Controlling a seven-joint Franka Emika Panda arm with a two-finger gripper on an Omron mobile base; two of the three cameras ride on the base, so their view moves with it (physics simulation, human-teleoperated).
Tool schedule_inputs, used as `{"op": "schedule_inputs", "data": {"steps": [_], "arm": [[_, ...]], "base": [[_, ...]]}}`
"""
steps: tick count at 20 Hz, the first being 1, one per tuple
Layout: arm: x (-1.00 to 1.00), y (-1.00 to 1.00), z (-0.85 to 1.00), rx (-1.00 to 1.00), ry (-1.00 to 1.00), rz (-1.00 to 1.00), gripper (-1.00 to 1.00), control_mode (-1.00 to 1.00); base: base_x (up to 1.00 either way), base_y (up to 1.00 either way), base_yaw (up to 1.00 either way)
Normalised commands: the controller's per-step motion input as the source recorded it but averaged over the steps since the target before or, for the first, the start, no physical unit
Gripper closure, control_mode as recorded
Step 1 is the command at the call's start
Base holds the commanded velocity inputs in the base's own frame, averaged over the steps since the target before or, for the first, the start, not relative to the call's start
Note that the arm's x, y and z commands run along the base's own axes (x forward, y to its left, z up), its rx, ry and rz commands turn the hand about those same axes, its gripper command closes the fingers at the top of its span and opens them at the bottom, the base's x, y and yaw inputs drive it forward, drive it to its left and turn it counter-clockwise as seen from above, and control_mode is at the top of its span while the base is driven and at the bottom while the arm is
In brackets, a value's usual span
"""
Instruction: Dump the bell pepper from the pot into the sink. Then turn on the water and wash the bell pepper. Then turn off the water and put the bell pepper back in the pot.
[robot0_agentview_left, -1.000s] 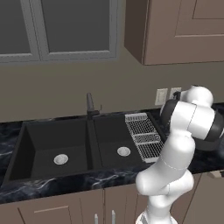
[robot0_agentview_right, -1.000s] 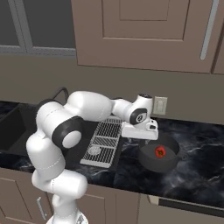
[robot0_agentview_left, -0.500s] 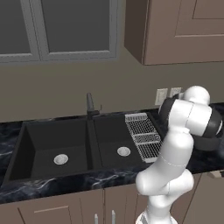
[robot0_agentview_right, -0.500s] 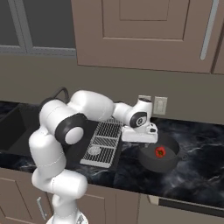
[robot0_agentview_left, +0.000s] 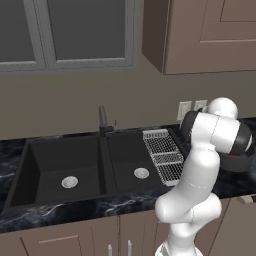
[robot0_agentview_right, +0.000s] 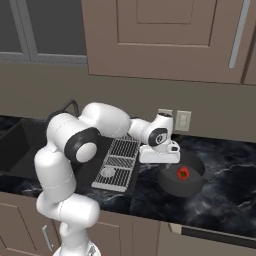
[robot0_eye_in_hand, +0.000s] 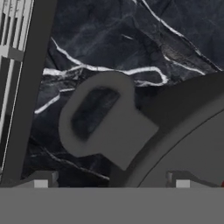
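Observation:
The dark pot (robot0_agentview_right: 172, 186) sits on the black marble counter to the right of the wire rack, with the small red bell pepper (robot0_agentview_right: 183, 173) inside it. My gripper (robot0_agentview_right: 159, 162) hangs just over the pot's left rim. In the hand view the pot's grey loop handle (robot0_eye_in_hand: 103, 122) lies straight below, between my widely spread fingertips (robot0_eye_in_hand: 41, 180), and the gripper (robot0_eye_in_hand: 111, 181) is open and holds nothing. The pot's rim (robot0_eye_in_hand: 183, 140) curves off to the right. The black double-basin sink (robot0_agentview_left: 30, 170) lies far to the left, with a silver drain (robot0_agentview_left: 141, 173) in its right basin.
A silver wire rack (robot0_agentview_right: 117, 161) lies over the right side of the sink's right basin, close to my hand. A dark faucet (robot0_agentview_left: 102, 120) stands behind the sink divider. Wall outlets (robot0_agentview_right: 183, 120) sit on the backsplash, and cabinets hang overhead. Bare marble counter (robot0_agentview_right: 230, 175) extends to the right of the pot.
My hand has dropped a little toward the pot's left rim and handle. The jaws have stayed wide apart. Pot and bell pepper have not moved.

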Motion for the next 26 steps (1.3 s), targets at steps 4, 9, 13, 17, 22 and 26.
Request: {"op": "schedule_inputs", "data": {"steps": [4,9,13,17,22,26], "arm": [[-0.01,0.00,-0.18,0.00,0.00,0.03,1.00,-1.00],[-0.21,0.03,-0.06,0.08,0.00,0.02,1.00,-1.00],[-0.31,0.24,0.00,0.14,0.00,0.02,1.00,-1.00],[-0.37,0.51,0.00,0.13,0.00,0.01,1.00,-1.00],[-0.41,0.64,0.30,0.03,-0.02,0.01,1.00,-1.00],[-0.27,0.65,0.52,0.00,-0.05,0.00,1.00,-1.00]], "base": [[0.00,0.00,0.00],[0.00,0.00,0.00],[0.00,0.00,0.00],[0.00,0.00,0.00],[0.00,0.00,0.00],[0.00,0.00,0.00]]}}
